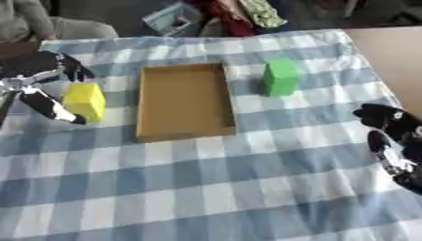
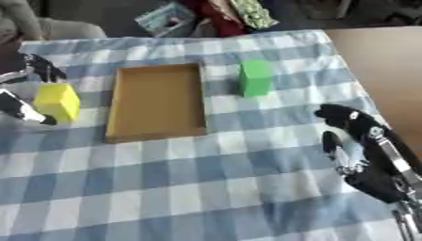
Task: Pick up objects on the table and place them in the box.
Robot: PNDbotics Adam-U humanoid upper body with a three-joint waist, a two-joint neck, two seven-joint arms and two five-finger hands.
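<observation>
At the frame's left edge, the left hand [image 1: 41, 87] reached around the yellow block [image 1: 85, 100], fingers spread on either side; whether they touched it was unclear. The brown box [image 1: 183, 101] lay at centre (nothing in it), the green block [image 1: 281, 77] upright to its upper right. The right hand [image 2: 360, 141] hung open at lower right above the checked cloth [image 1: 206, 188].

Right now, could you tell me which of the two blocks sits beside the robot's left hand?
The yellow block, left of the cardboard box, beside the left hand; the green block stands right of it.
</observation>
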